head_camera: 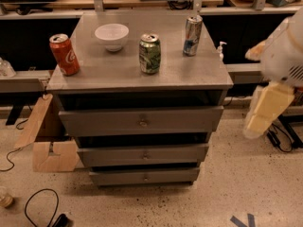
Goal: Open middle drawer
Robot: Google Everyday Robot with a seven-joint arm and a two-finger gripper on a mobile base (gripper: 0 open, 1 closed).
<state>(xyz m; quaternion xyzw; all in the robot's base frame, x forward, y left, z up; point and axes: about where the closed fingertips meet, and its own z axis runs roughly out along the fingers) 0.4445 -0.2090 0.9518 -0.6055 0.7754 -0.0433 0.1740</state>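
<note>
Nearest on the speckled floor, a black looped cable [40, 207] lies at the near left and a blue tape mark [244, 220] at the near right; both are apart from the cabinet and should not obstruct a pull. An open brown cardboard box [49, 145] leans beside the cabinet's left flank. Above the narrow grey bottom drawer [144, 176] sits the middle drawer [109, 156], a wide, shallow grey metal drawer with a flat front. Its small round centre knob [146, 155] gives the single grasp point, and it appears not yet drawn out. The taller grey top drawer [104, 122] overhangs it. The cream-coloured pincer [266, 111] hangs at the right, well apart from the cabinet, touching nothing; it is open. On the grey metal worktop [118, 74] stand an upright red cola can [64, 54], a green drink can [149, 54], a white round bowl [111, 36] and a silver-blue can [192, 35]. All are clear of the near edge, so a steady pull is unlikely to upset them.
</note>
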